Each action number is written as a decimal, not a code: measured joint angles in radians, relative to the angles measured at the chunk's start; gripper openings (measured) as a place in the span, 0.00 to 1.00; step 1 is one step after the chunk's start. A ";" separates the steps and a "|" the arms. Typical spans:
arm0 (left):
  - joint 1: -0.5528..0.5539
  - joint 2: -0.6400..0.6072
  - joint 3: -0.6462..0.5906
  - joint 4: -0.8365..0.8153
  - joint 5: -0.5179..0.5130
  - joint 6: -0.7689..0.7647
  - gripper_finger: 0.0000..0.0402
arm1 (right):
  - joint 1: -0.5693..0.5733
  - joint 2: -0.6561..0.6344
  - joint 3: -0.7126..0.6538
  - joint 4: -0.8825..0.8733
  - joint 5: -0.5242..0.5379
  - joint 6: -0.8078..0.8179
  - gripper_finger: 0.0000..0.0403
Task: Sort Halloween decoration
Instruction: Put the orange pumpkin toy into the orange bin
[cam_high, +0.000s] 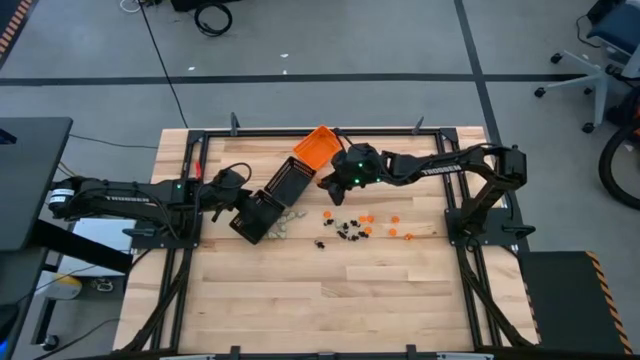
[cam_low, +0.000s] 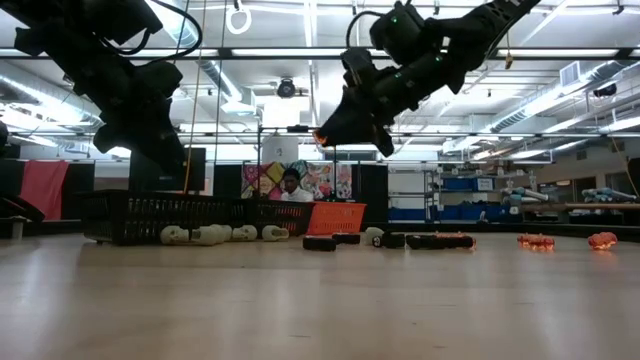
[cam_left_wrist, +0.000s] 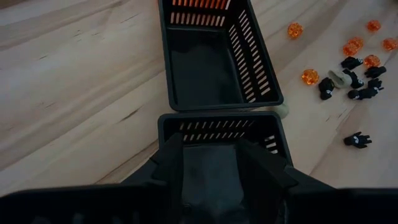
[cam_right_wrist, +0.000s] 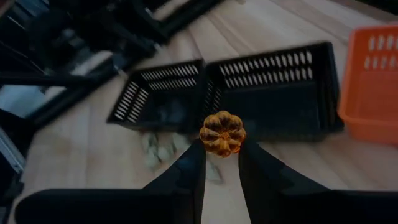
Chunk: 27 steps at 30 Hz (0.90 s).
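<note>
My right gripper (cam_right_wrist: 221, 148) is shut on a small orange pumpkin trinket (cam_right_wrist: 222, 132) and hangs high above the table (cam_low: 325, 135), just right of the two black trays (cam_high: 290, 182). Orange trinkets (cam_high: 380, 222), black trinkets (cam_high: 345, 230) and whitish trinkets (cam_high: 285, 225) of the Halloween decoration lie loose on the wood. My left gripper (cam_left_wrist: 214, 146) stands open over the near end of the nearer black tray (cam_left_wrist: 217, 121). The low view shows it above the rim; whether it touches the tray I cannot tell. My right gripper pinches the pumpkin trinket's two opposite sides (cam_right_wrist: 208, 138) between its two fingertips, only at their free ends. The fingers slant down, coming from the table's right. The pumpkin is lifted clear of the table, its ribbed face turned toward the wrist camera.
An orange tray (cam_high: 318, 147) lies at the far edge beside the second black tray (cam_left_wrist: 171, 62). A black metal frame (cam_high: 300, 132) borders the table. Bare wood stretches toward the near edge (cam_high: 330, 300). A person (cam_low: 291, 185) sits in the room beyond.
</note>
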 joint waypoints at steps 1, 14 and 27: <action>0.000 0.000 0.000 0.000 0.000 0.000 0.31 | 0.000 0.000 0.000 0.009 0.000 0.007 0.22; 0.000 0.000 0.000 0.016 0.000 0.000 0.31 | -0.054 0.000 0.140 -0.136 0.106 -0.067 0.22; 0.000 0.000 0.000 0.041 0.000 0.000 0.31 | -0.161 0.001 0.159 -0.161 0.143 -0.119 0.23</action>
